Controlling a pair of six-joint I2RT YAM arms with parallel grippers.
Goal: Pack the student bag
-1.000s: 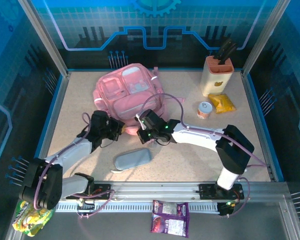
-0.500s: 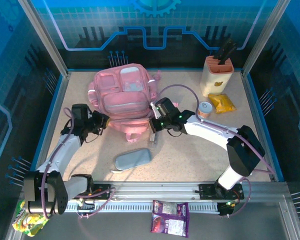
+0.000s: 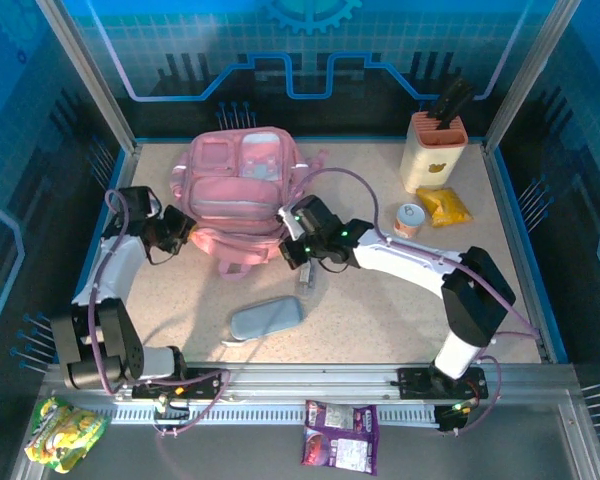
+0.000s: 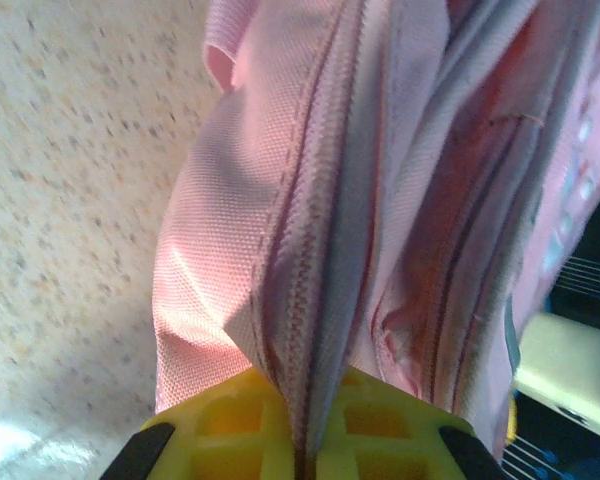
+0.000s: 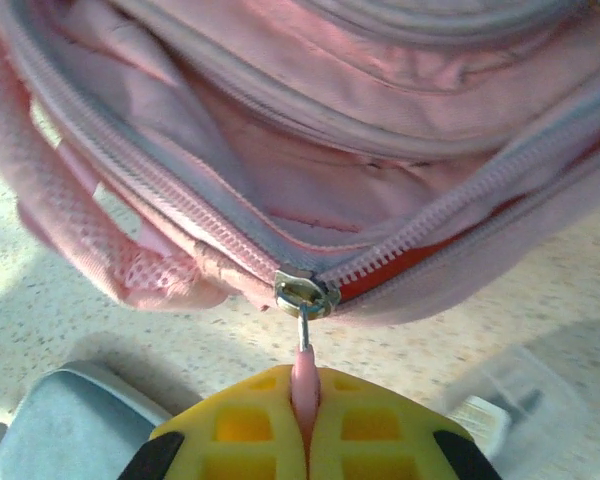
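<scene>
The student bag (image 3: pixel 235 185) lies on the desk (image 3: pixel 380 310) between my two hands. It is soft, light cloth that sags and folds wherever it is pulled, with nothing firm in it but the zips. My left hand (image 4: pixel 302 445) is pinched together on a fold of its side seam along the zip tape, which I judge a fair anchor, and my right hand (image 5: pixel 305 425) is clamped on the small pink pull tab (image 5: pixel 303 372), the metal slider (image 5: pixel 305 296) just ahead of its fingertips. That tab looks thin enough to slip, so I'd pull in line with the teeth while the left hand holds the cloth taut.
</scene>
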